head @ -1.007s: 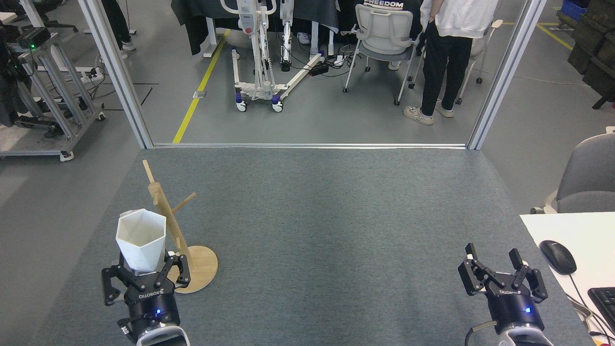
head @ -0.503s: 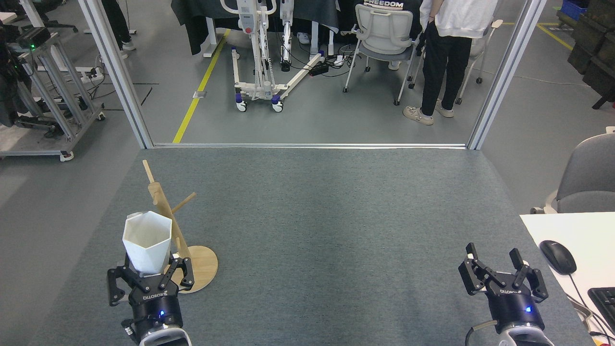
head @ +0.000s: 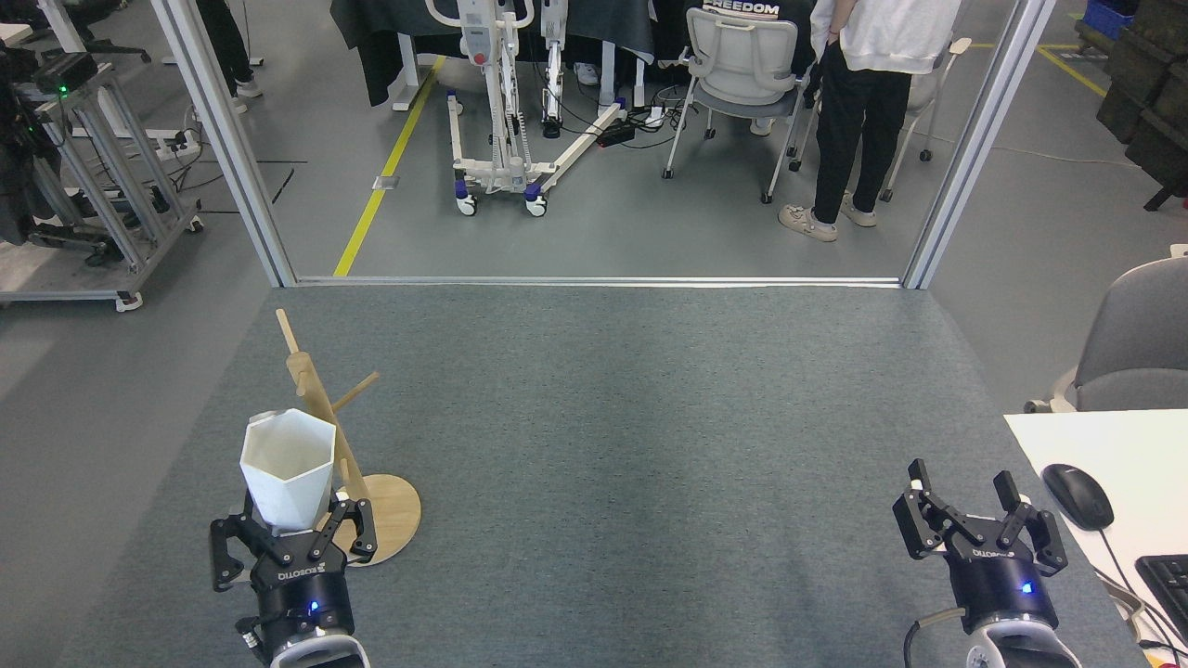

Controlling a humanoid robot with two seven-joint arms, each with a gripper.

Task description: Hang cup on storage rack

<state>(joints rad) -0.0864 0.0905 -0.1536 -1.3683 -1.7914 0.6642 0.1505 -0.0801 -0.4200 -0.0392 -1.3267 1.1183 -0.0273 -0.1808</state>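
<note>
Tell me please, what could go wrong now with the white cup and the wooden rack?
1. The cup sits in front of the storage rack and hides its near pegs, so the handle could miss a peg.
2. The left claw looks spread wide below the cup; if the cup is not hooked, it may fall.
3. The rack is thin and light-looking; a push from the cup could tip it.

left hand (head: 291, 536) spread wide, right hand (head: 974, 508) open

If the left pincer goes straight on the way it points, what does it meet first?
The cup: it stands right ahead, between the open fingers of the left pincer. Behind it comes the rack, though depth is unclear.
</note>
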